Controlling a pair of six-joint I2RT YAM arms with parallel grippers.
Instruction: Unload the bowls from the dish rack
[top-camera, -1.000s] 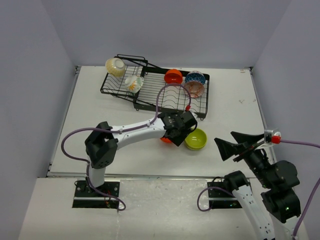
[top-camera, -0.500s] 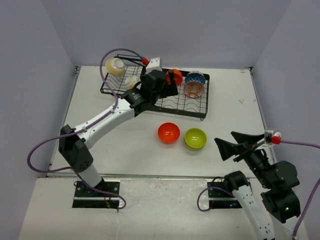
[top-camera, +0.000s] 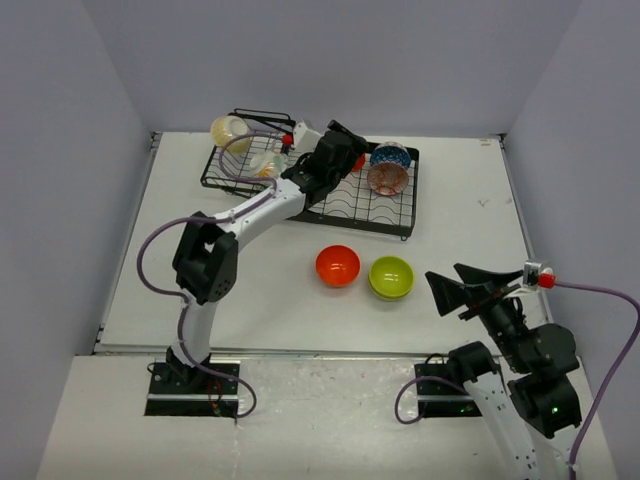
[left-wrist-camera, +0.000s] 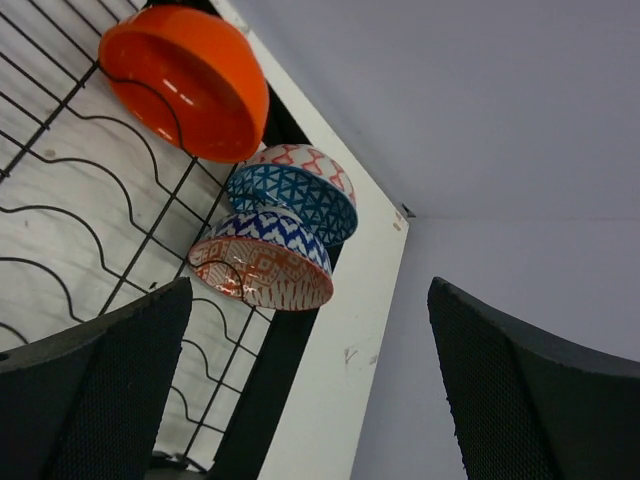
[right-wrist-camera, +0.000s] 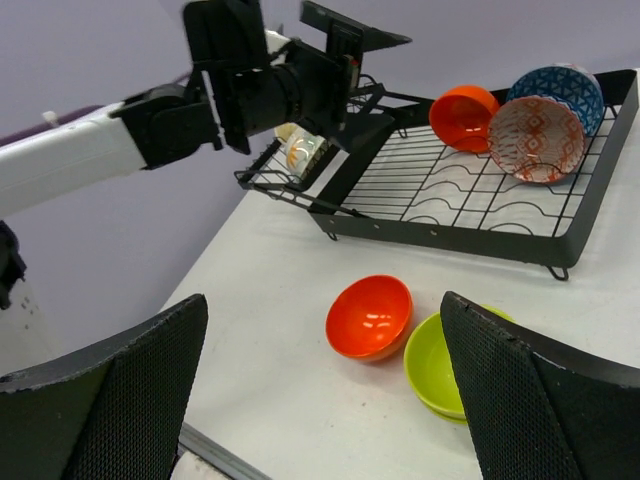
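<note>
The black wire dish rack (top-camera: 340, 205) stands at the back of the table. Its flat section holds an orange-red bowl (left-wrist-camera: 185, 80), a blue patterned bowl (top-camera: 391, 154) and a pinkish patterned bowl (top-camera: 387, 178), all on edge. Two cream floral bowls (top-camera: 231, 130) (top-camera: 266, 165) sit in the tilted left section. An orange-red bowl (top-camera: 337, 265) and a lime green bowl (top-camera: 391, 277) stand on the table in front. My left gripper (top-camera: 348, 148) is open and empty above the rack, next to its orange-red bowl. My right gripper (top-camera: 470, 290) is open and empty near the front right.
Grey walls close in the table at the back and both sides. The left arm stretches from the front left across the table to the rack. The rack's front rim (right-wrist-camera: 450, 235) lies just behind the two unloaded bowls.
My left gripper left the orange-red bowl beside the lime green one and swung back to the rack, now over its right part. The right arm shifted slightly.
</note>
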